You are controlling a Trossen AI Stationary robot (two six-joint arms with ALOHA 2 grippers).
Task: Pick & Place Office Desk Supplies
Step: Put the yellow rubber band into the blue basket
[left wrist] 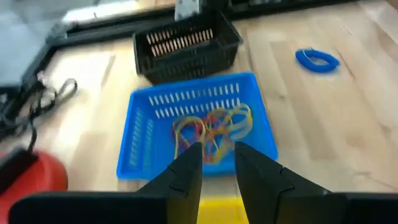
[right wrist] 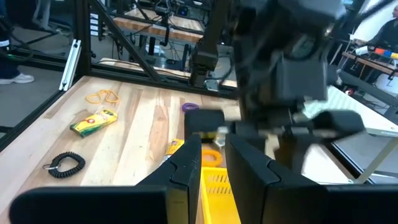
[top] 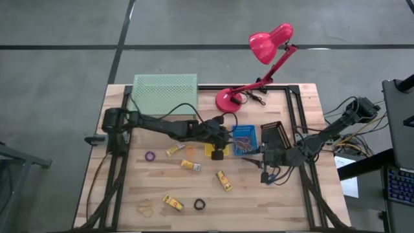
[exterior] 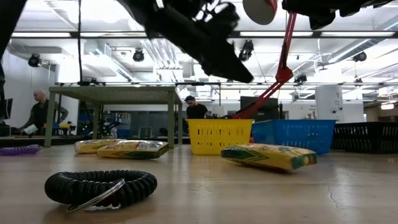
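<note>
We see the left gripper, fingers slightly parted and empty, poised over the yellow basket just beside the blue basket of rubber bands, while crayon packets lie nearer it than the narrowly open right gripper.
</note>
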